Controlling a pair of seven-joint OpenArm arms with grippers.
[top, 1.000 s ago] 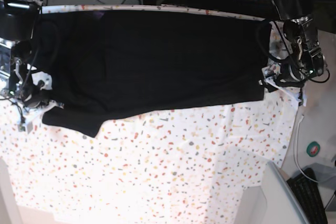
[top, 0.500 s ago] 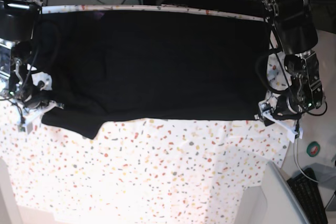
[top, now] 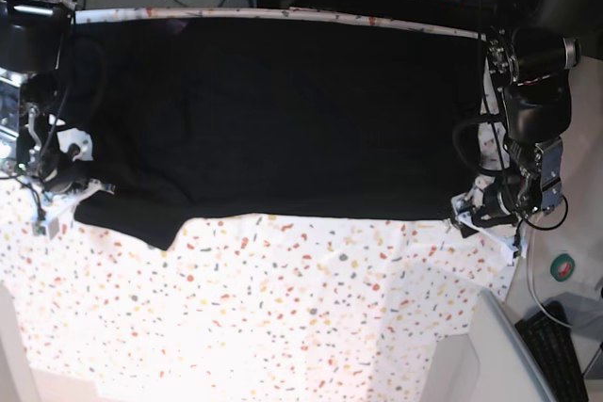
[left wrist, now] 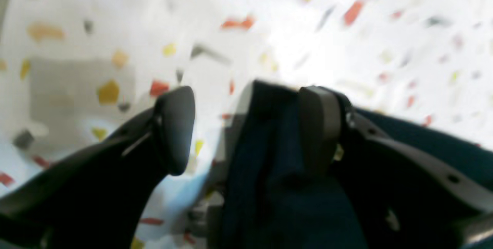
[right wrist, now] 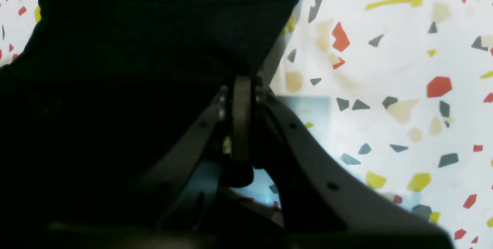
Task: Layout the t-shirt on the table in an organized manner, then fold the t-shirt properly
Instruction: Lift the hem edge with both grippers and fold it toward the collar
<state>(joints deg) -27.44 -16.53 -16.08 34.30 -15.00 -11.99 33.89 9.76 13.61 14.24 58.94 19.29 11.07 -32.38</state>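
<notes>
Black shirt (top: 283, 110) spread flat across the far half of the speckled surface (top: 311, 308), one claw at each end.

The right claw (right wrist: 242, 87) is closed tight, pinching the shirt's edge at the base view's left, where a sleeve corner juts toward the near side. The left claw (left wrist: 246, 125) stands wide at the shirt's opposite corner; its blurred wrist view shows dark cloth lying against one finger (left wrist: 319, 125) and the other finger (left wrist: 175, 125) apart over bare surface, so it seems to clamp nothing. The shirt's near edge runs fairly straight between the two claws, and its far edge lies along the surface's far rim.
</notes>
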